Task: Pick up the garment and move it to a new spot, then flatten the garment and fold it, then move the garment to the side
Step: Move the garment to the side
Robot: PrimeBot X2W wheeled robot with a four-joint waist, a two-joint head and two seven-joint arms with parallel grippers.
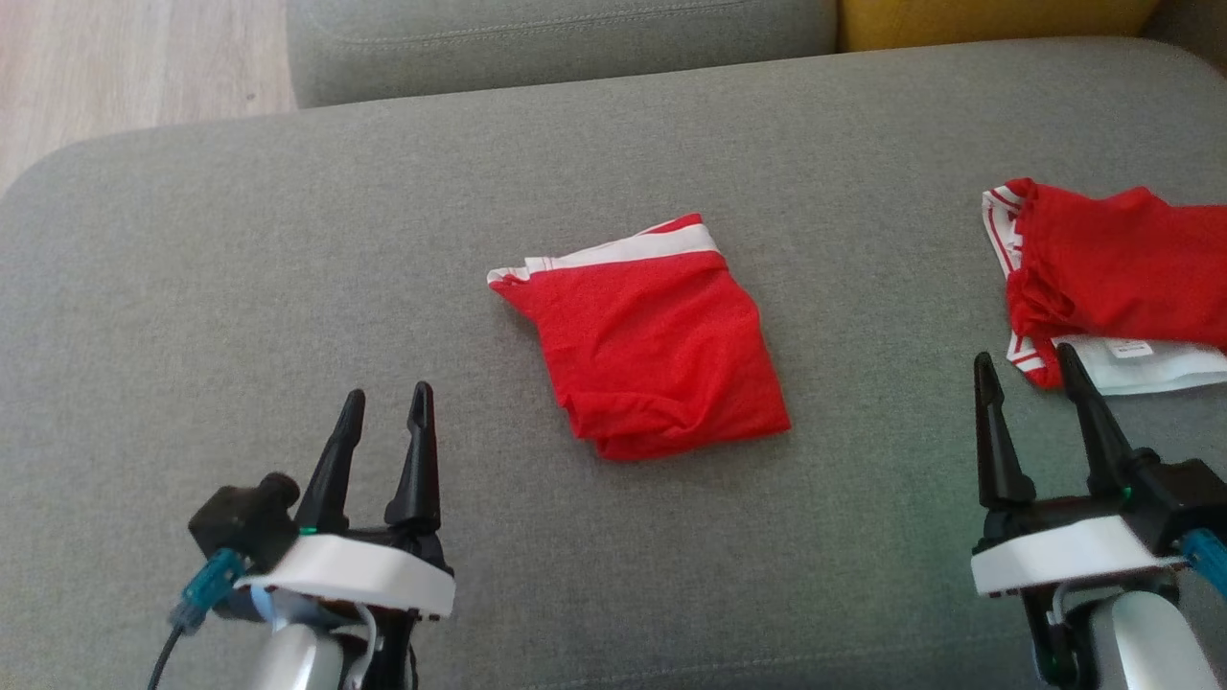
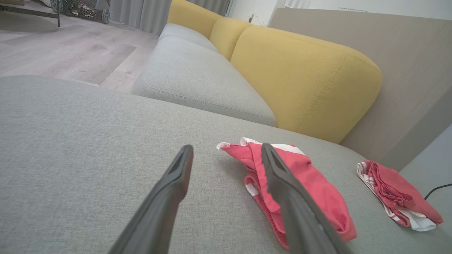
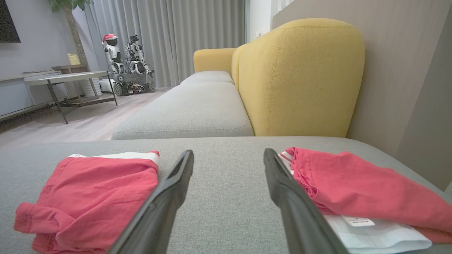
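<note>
A red garment (image 1: 652, 345) with a white waistband lies folded flat in the middle of the grey cushion (image 1: 240, 287). In the left wrist view the garment (image 2: 317, 190) sits partly behind my right finger; in the right wrist view the garment (image 3: 88, 197) is at the lower left. My left gripper (image 1: 388, 393) (image 2: 226, 146) stands open and empty, near and to the left of it. My right gripper (image 1: 1024, 355) (image 3: 229, 151) is open and empty too, to its right and apart from it.
A second red garment (image 1: 1112, 268) (image 3: 360, 190) (image 2: 399, 194) with white trim lies bunched at the cushion's right edge, beside my right fingers. A yellow backrest (image 2: 300, 77) and another grey seat (image 1: 556, 38) lie beyond. Wooden floor (image 1: 115, 67) shows at the far left.
</note>
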